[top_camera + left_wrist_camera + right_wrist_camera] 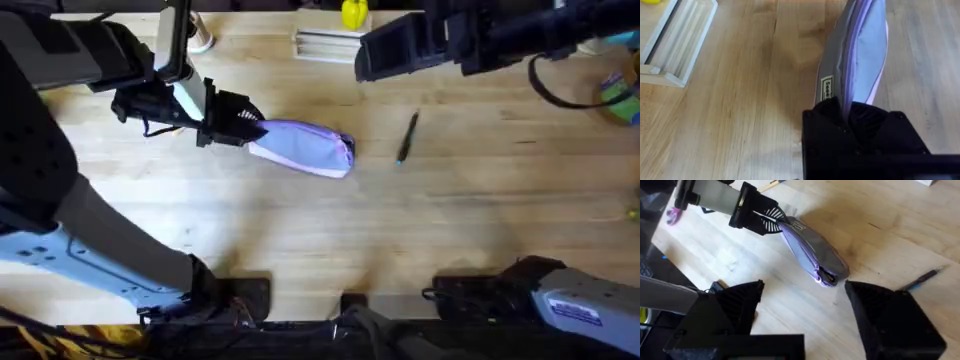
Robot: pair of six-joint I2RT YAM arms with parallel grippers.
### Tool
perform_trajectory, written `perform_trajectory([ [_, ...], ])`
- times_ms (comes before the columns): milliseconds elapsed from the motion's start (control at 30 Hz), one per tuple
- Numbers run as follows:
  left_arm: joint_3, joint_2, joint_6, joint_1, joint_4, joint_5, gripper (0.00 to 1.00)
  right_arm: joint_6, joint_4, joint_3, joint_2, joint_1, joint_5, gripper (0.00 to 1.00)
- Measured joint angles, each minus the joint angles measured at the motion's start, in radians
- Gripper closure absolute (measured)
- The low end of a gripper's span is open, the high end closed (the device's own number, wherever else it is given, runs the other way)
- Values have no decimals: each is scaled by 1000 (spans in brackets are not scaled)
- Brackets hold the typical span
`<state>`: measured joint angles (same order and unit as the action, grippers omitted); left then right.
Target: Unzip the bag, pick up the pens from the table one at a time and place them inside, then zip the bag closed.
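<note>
The left gripper (250, 128) pinches one end of the bag (305, 147), which lies mid-table toward the far edge. The right gripper (802, 297) hangs spread high over the table, away from the bag's other end. It ought to catch the zipper pull there while the left holds firm. The black pen (407, 137) waits nearby.

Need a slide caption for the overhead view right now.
Left gripper clamps one end of the lavender bag on the table; a black pen lies beside it.
</note>
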<state>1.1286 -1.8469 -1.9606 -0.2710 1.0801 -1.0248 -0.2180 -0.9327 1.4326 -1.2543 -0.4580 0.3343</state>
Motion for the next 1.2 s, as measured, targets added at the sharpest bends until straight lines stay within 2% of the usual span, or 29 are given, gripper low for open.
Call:
perform_trajectory([
  [267,0,0,0,0,0,0,959,8,-59,6,-20,-10,-61,7],
  [533,0,0,0,0,0,0,959,0,-93,-43,-30,-102,-146,7],
  [867,0,0,0,0,0,0,959,-130,119,-265,-31,-292,-205,7],
  [1200,0,0,0,0,-3,0,959,-252,201,-332,-41,-310,-283,49],
])
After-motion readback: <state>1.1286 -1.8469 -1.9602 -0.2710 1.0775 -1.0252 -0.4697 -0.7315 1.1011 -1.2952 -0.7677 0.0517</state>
